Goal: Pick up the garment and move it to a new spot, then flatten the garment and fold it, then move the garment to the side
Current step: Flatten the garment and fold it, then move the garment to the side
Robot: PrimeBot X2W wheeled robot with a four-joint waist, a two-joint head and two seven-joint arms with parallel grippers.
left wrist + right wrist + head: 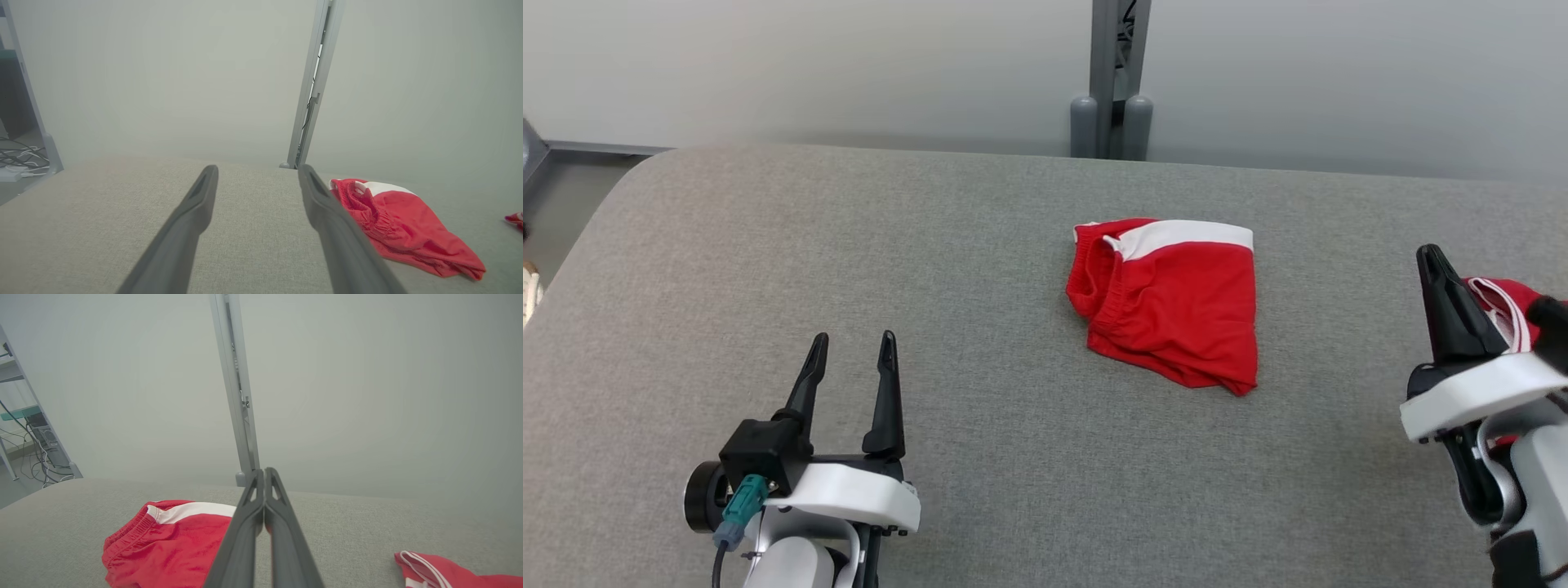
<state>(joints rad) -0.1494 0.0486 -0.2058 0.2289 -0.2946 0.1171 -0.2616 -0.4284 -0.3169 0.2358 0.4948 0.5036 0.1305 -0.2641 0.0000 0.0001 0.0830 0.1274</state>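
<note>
While the left tool (854, 336) stands wide open and empty well above the desk (931, 245), the right tool (1431, 253) has its fingers pressed together on nothing, just beside a second red piece (1507, 310) at the desk's right edge. Between the tools and well apart from both lie the shorts (1176, 306), folded compactly mid-desk. The fold looks done, so both tools probably hang back before the move aside.

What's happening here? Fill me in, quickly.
A two-armed robot is folding clothes on a grey table. Folded red shorts lie in the middle, touched by neither arm. The left fingers stand open over bare table; the right fingers are shut, empty, beside another red garment on the robot's right.
</note>
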